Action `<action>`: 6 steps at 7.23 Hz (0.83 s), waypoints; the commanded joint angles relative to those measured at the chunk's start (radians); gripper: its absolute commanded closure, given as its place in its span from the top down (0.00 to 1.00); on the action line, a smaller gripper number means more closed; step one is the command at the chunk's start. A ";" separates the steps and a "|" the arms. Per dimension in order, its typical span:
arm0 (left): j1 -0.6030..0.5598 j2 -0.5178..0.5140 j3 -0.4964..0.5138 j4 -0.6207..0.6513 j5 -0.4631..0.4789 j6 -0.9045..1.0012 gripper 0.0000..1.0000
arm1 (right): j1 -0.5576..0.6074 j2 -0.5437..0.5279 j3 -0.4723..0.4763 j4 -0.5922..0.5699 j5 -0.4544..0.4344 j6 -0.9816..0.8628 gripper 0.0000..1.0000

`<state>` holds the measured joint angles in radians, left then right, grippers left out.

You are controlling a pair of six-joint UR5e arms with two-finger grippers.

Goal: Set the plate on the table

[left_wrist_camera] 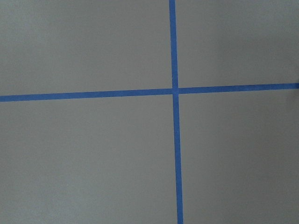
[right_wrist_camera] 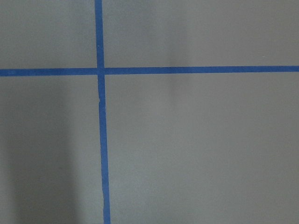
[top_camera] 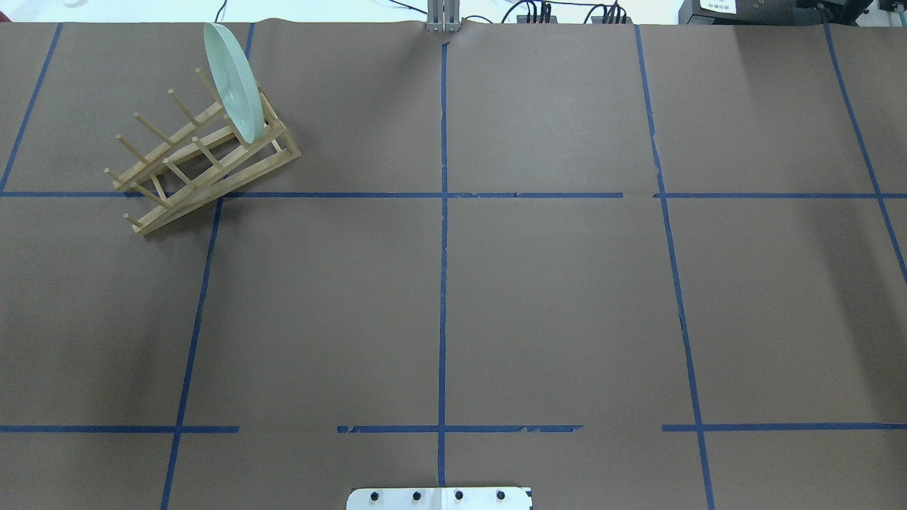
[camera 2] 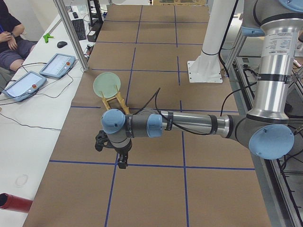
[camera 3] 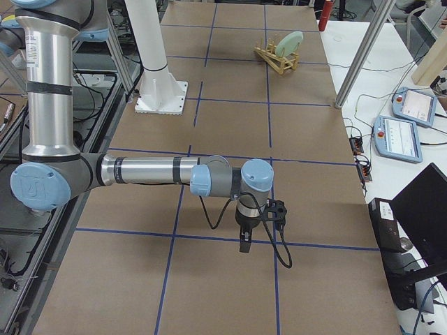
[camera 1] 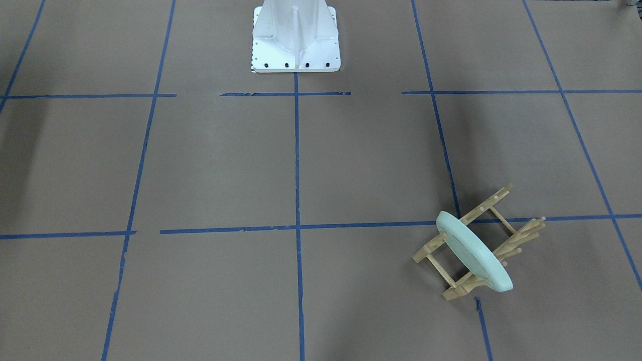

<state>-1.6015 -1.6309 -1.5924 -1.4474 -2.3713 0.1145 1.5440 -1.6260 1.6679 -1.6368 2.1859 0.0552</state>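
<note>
The pale mint-green plate stands on edge in the light wooden peg rack on the brown table. In the overhead view the plate and rack are at the far left. My left gripper hangs over the table near its left end, short of the plate; I cannot tell if it is open. My right gripper hangs over the opposite end, far from the plate; I cannot tell its state. Both wrist views show only table and blue tape.
The white robot base stands at the table's middle on the robot's side. Control tablets and cables lie on the white side bench, where a seated person shows. A red cylinder lies at the bench's near end.
</note>
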 commanded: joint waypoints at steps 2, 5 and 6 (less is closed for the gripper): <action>0.003 -0.007 -0.004 -0.005 0.001 -0.001 1.00 | -0.001 0.000 0.000 -0.002 0.000 0.000 1.00; 0.005 -0.058 -0.029 -0.011 -0.002 -0.007 1.00 | 0.001 0.000 0.000 -0.002 0.000 0.000 1.00; 0.005 -0.097 -0.043 -0.039 -0.003 -0.021 1.00 | -0.001 0.000 0.000 0.000 0.000 0.000 1.00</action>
<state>-1.5972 -1.6886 -1.6226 -1.4646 -2.3713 0.1044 1.5441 -1.6260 1.6674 -1.6374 2.1859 0.0552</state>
